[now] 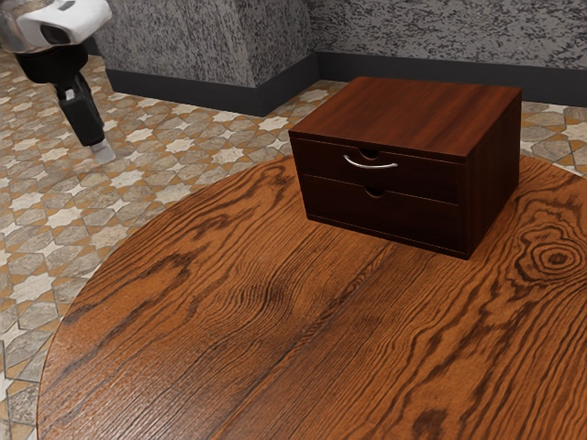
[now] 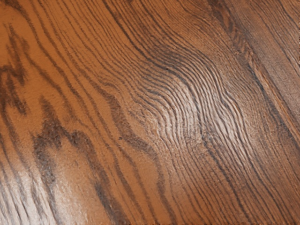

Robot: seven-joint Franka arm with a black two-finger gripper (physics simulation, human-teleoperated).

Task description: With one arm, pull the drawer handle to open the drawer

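tool (image 1: 99, 148) held well apart from the shut upper drawer (image 1: 417, 176)
whether the tool is wide or narrow cannot be told. the silver drawer handle (image 1: 370, 164) is seen on the upper drawer's front in the dark cabinet (image 1: 413, 115), far from the tool toward the exterior view's right. bare worktop (image 2: 150, 112) grain is seen beneath the tool.

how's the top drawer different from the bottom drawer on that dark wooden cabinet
The top drawer of the dark reddish wooden cabinet carries a curved silver handle; the bottom drawer has none, just a half-round notch in its upper edge. The top drawer sits under the cabinet's top panel; the bottom drawer sits just above the round wooden table. Both share the same dark wood and both look shut.
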